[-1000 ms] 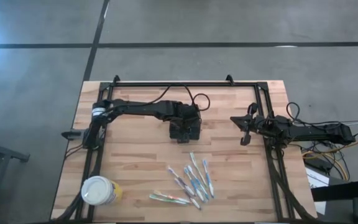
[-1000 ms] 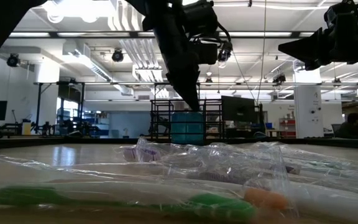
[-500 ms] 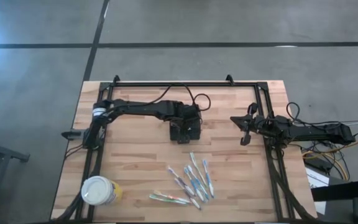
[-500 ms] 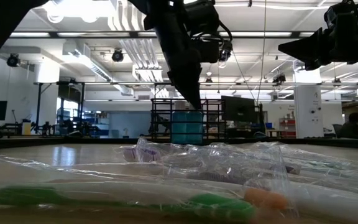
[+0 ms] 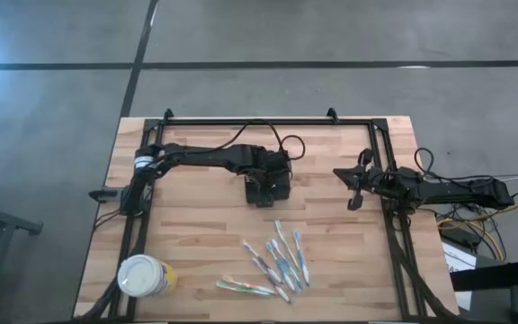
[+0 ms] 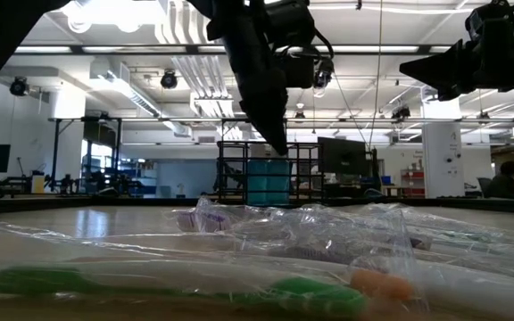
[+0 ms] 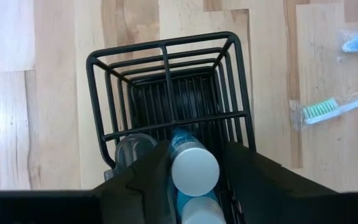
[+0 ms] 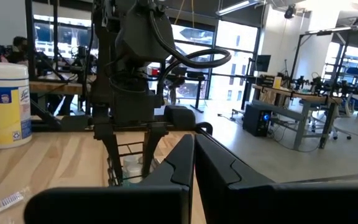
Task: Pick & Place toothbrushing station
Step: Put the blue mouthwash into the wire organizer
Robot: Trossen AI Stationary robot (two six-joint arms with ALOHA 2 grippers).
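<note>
Now left pincer [image 7: 194,186] wider over caddy [image 7: 166,87].

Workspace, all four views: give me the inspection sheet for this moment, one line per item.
Surface: light wooden table in a black frame.
Job's things: black wire caddy near the table's middle, holding a blue white-capped tube and a clear cup; wrapped toothbrushes loose toward the near edge.
Clutter: yellow canister with white lid at the near left corner.
Grippers: left gripper straight over the caddy, fingers apart on either side of the tube; right gripper shut, idle at the right edge.
Cables: black loop on the left arm; bundle off the table's right side.
Surroundings: grey floor; workshop with racks and a person far off.
</note>
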